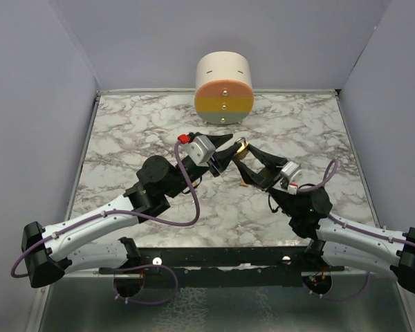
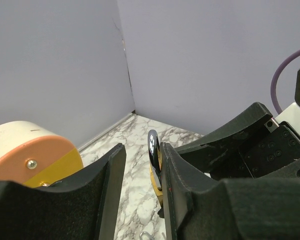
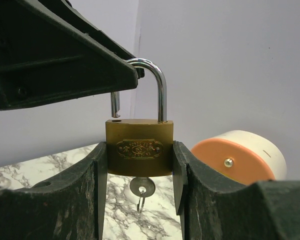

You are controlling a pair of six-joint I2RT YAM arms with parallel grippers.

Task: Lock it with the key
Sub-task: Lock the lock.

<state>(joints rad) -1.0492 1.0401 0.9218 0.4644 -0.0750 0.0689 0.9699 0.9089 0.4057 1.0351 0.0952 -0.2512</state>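
Black fingers (image 3: 90, 190) of the right gripper (image 3: 140, 160) are clenched on the two flanks of the brass padlock (image 3: 139, 135), holding it upright and clear of the marble table (image 1: 138, 124), roughly mid-table in front of the cylinder.

1. Padlock state. The shackle (image 3: 160, 85) is raised. Its long leg sits in the body; its short leg ends just above its hole. The key (image 3: 142, 187) is seated in the keyway on the underside, with a wire ring hanging from it.

2. Left gripper (image 2: 142, 150). Its jaws are parted, not clamped. The shackle stands between them, against one finger and apart from the other. In the right wrist view one left finger lies across the crown of the shackle.

3. Step in hand (judged): seating the shackle.
   - Keep the right clamp firm so the body cannot slide down.
   - Confirm that the short leg is directly over its hole; rotate the shackle if it is not.
   - Press on the crown along the line of the legs. Sideways load is likely to tilt the lock in the pads.
   - Then turn the key. It can be reached from below only.

4. Surroundings. A cream cylinder (image 1: 223, 86) with an orange-and-yellow face stands at the far edge, well apart. Plain grey walls enclose the table.
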